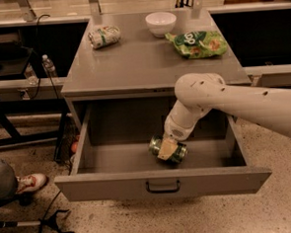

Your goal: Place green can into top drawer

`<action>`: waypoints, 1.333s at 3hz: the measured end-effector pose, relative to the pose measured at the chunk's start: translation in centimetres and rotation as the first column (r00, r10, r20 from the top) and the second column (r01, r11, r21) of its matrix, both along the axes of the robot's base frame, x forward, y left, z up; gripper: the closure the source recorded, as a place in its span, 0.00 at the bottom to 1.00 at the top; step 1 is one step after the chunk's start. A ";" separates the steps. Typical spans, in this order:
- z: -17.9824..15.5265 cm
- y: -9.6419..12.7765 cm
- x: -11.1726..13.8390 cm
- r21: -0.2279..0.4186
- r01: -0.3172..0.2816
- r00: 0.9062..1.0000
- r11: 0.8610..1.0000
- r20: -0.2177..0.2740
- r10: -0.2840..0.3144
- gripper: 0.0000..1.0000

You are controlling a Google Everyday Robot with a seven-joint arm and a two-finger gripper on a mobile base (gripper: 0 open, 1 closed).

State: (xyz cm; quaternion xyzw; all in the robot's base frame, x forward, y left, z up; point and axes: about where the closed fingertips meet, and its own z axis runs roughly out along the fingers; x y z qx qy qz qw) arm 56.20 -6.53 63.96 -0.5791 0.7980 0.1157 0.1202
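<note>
The top drawer (162,184) is pulled wide open, grey with a small dark handle on its front panel. The green can (159,147) lies on its side on the drawer floor, near the middle front. My gripper (167,149) reaches down into the drawer from the right and sits right on the can, with a pale finger (167,149) lying across its body. The white arm comes in from the right edge and hides the rest of the gripper.
On the cabinet top (142,64) stand a crushed white-green can (104,36) at the back left, a white bowl (160,23) at the back and a green chip bag (197,43) at the right. A person's shoe (30,182) is on the floor at the left.
</note>
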 end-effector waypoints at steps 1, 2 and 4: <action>0.8 -0.2 -0.2 0.010 0.002 1.000 1.000 0.013 -0.002 0.07; 2.7 -1.0 0.0 0.048 0.012 0.999 0.999 0.050 -0.014 0.00; 7.9 -3.4 1.3 0.153 0.042 0.990 0.987 0.127 -0.061 0.00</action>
